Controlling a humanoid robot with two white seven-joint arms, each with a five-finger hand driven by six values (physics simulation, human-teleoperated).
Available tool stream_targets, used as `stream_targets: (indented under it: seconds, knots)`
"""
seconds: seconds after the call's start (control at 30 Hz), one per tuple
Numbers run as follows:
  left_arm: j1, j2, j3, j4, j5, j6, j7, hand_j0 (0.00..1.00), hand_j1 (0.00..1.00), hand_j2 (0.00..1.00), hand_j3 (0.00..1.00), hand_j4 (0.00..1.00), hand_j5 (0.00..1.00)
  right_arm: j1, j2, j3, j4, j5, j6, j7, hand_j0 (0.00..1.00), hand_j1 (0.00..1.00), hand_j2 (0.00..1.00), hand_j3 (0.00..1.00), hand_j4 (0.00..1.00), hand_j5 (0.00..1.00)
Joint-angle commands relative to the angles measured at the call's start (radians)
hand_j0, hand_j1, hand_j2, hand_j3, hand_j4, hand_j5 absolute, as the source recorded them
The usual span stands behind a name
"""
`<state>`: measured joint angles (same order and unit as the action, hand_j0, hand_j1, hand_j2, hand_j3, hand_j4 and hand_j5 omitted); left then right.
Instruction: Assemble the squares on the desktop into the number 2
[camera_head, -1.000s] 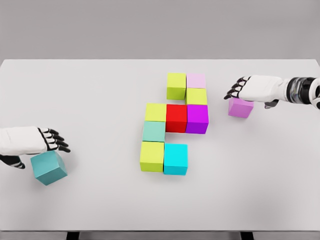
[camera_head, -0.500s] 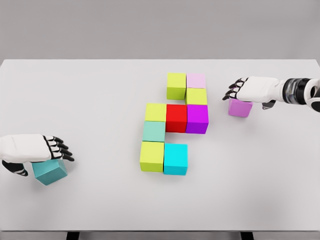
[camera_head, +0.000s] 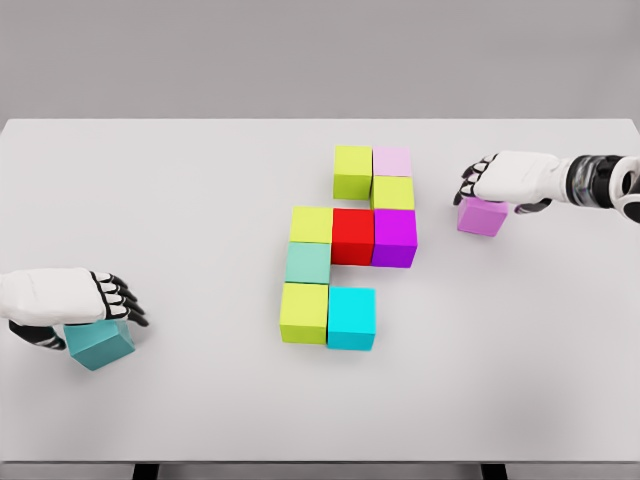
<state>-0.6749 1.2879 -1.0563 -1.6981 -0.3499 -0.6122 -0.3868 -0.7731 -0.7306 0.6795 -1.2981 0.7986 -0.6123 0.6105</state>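
Note:
Several cubes form a figure at the table's middle: a lime cube (camera_head: 352, 171) and a pale pink cube (camera_head: 392, 161) on top, a red cube (camera_head: 352, 236) and a magenta cube (camera_head: 394, 237) in the middle, and a cyan cube (camera_head: 351, 318) at the bottom. A loose teal cube (camera_head: 100, 343) lies at the near left. My left hand (camera_head: 85, 320) rests low over it, fingers stretched past its top and thumb by its left side. A loose violet cube (camera_head: 481, 217) sits at the right. My right hand (camera_head: 500, 197) covers its top, fingers bent down over its far-left edge.
The white table (camera_head: 200, 180) has its front edge (camera_head: 320, 460) near the bottom of the picture. Bare surface lies between each loose cube and the central figure. A mint cube (camera_head: 307, 262) and two lime cubes (camera_head: 304, 312) make up the figure's left column.
Both hands have sunk onto their cubes. The left hand dropped and moved slightly right over the teal cube. The right hand shifted slightly right over the violet cube. No cube has moved.

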Motion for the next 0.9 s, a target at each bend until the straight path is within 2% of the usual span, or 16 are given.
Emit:
stream_targets:
  seconds: [0.0, 0.03, 0.13, 0.27, 0.43, 0.5, 0.67, 0.77, 0.87]
  knots:
    - [0.000, 0.001, 0.001, 0.000, 0.005, 0.001, 0.000, 0.79, 0.79, 0.79, 0.79, 0.79, 0.79, 0.000, -0.001, -0.003, -0.003, -0.006, 0.001, 0.000, 0.69, 0.69, 0.69, 0.69, 0.69, 0.69]
    - [0.000, 0.001, 0.001, 0.000, 0.005, 0.001, 0.000, 0.73, 0.73, 0.73, 0.73, 0.73, 0.73, 0.000, 0.000, -0.003, -0.003, -0.009, 0.001, 0.000, 0.68, 0.68, 0.68, 0.68, 0.68, 0.68]
    - [0.000, 0.001, -0.001, 0.000, 0.005, 0.001, 0.000, 0.67, 0.67, 0.67, 0.67, 0.67, 0.67, 0.000, 0.004, -0.001, -0.006, -0.009, 0.001, 0.000, 0.66, 0.66, 0.66, 0.66, 0.66, 0.66]
    - [0.000, 0.001, -0.001, 0.000, 0.005, 0.001, -0.012, 0.54, 0.54, 0.54, 0.54, 0.54, 0.54, 0.000, 0.010, -0.001, -0.006, -0.009, 0.001, 0.000, 0.66, 0.66, 0.66, 0.66, 0.66, 0.66]
    - [0.000, -0.001, 0.009, 0.001, 0.003, 0.001, -0.014, 0.45, 0.45, 0.45, 0.45, 0.45, 0.45, 0.006, -0.001, -0.017, -0.013, -0.018, 0.001, 0.000, 0.64, 0.64, 0.64, 0.64, 0.64, 0.64]
    - [-0.002, -0.007, 0.010, 0.001, 0.006, 0.001, -0.012, 0.44, 0.44, 0.44, 0.44, 0.44, 0.44, 0.011, -0.009, -0.031, -0.032, -0.041, 0.001, 0.000, 0.63, 0.63, 0.63, 0.63, 0.63, 0.63]
    - [-0.017, -0.032, 0.079, 0.011, 0.032, 0.001, -0.007, 0.45, 0.45, 0.45, 0.45, 0.45, 0.45, 0.018, -0.010, -0.060, -0.041, -0.087, 0.001, 0.000, 0.62, 0.62, 0.62, 0.62, 0.62, 0.62]
    - [-0.026, -0.098, 0.107, 0.034, 0.034, 0.001, -0.006, 0.44, 0.44, 0.44, 0.44, 0.44, 0.44, 0.026, -0.016, -0.060, -0.063, -0.093, 0.001, 0.000, 0.62, 0.62, 0.62, 0.62, 0.62, 0.62]
    - [-0.043, -0.167, 0.116, 0.049, 0.028, 0.001, -0.012, 0.40, 0.40, 0.40, 0.40, 0.40, 0.40, 0.043, -0.090, -0.069, -0.115, -0.173, 0.001, 0.000, 0.62, 0.62, 0.62, 0.62, 0.62, 0.62]
